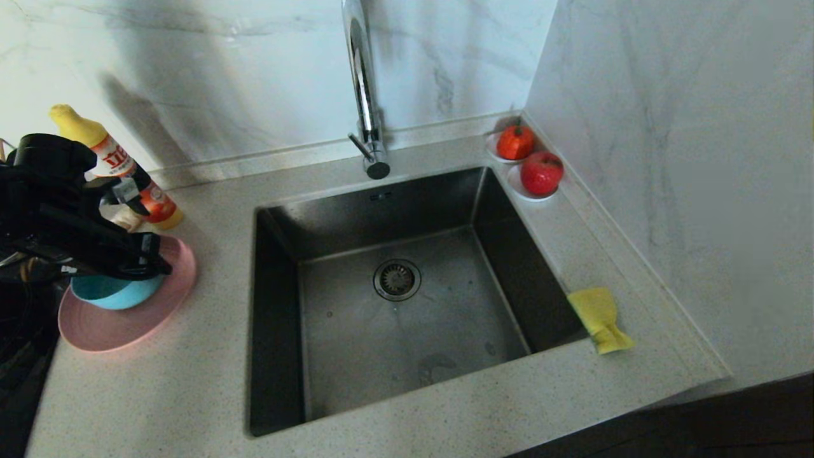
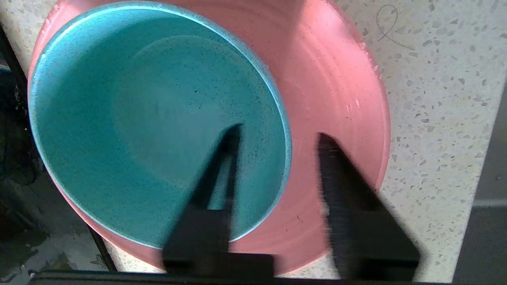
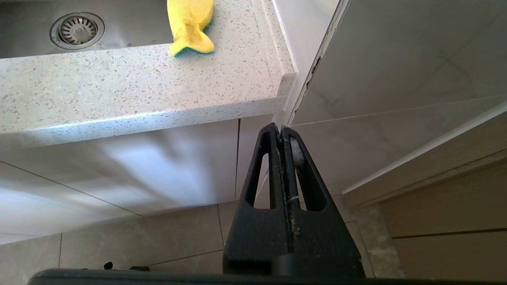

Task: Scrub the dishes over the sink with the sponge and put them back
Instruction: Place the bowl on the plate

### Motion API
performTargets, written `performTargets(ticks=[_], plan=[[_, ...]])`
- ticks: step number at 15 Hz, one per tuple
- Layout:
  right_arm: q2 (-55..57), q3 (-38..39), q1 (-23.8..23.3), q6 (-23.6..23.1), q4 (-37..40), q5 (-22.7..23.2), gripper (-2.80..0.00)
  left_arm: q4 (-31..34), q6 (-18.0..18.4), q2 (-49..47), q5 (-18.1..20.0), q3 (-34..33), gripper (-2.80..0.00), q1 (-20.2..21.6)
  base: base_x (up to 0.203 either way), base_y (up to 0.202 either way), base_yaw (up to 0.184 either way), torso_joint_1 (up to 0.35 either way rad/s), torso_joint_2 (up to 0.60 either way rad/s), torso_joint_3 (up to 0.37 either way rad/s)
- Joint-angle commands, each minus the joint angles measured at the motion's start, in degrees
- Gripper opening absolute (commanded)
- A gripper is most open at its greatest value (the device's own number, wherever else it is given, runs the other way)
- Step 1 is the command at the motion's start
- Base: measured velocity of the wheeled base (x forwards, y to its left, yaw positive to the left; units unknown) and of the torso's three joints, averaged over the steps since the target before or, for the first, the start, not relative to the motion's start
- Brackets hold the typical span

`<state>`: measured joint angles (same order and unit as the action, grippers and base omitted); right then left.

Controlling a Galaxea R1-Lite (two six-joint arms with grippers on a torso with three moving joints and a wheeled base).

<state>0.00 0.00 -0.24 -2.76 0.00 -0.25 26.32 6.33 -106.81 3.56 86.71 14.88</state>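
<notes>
At the far left of the head view the left gripper (image 1: 149, 254) hangs over the bowl (image 1: 114, 292), which sits inside the plate (image 1: 127, 321) on the counter (image 1: 210, 356). From the left wrist view its fingers (image 2: 222, 158) stand apart and straddle the bowl's rim, one inside, one outside over the plate; whether they touch it I cannot tell. Nothing is clamped yet. The bowl looks stiff, light and smooth (likely slick if wet), so that rim is probably the only sound place to pinch; a firm, square grip should stop it swinging. The plate is wide and shallow, and its raised edge is where I would take it.

In the middle of the frame lies the sink (image 1: 394, 318), under the faucet (image 1: 365, 95).

At lower right, on the counter at the sink's right edge, rests the sponge (image 1: 601, 318): soft, squashy, best gripped across its middle. The right gripper (image 3: 282, 136) is parked above counter level, fingers pressed together, holding nothing.
</notes>
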Motion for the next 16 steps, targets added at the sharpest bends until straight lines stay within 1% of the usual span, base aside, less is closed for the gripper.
performTargets(ticks=[1, 7, 13, 14, 16], plan=[[0.09, 0.0, -0.02, -0.05, 0.0, -0.02, -2.8, 0.58, 0.26, 0.38, 0.05, -0.14, 0.0, 0.06, 0.0, 0.0, 0.0, 0.0, 0.0, 0.0], [0.09, 0.0, -0.02, 0.02, 0.0, -0.02, -2.8, 0.15, -1.67, 4.06, 0.32, 0.43, 0.0, 0.06, 0.0, 0.0, 0.0, 0.0, 0.0, 0.0], [0.09, 0.0, -0.02, -0.05, 0.0, -0.02, -2.8, -0.51, -8.94, 11.33, 0.6, 6.31, 0.0, 0.06, 0.0, 0.0, 0.0, 0.0, 0.0, 0.0], [0.09, 0.0, -0.02, -0.05, 0.0, -0.02, -2.8, -0.99, -9.15, 12.74, 0.58, 6.38, -2.8, 0.06, 0.0, 0.0, 0.0, 0.0, 0.0, 0.0], [0.09, 0.0, -0.02, -0.05, 0.0, -0.02, -2.8, -1.91, -8.69, 15.22, 0.39, 6.58, -2.8, -0.23, 0.0, 0.0, 0.0, 0.0, 0.0, 0.0]])
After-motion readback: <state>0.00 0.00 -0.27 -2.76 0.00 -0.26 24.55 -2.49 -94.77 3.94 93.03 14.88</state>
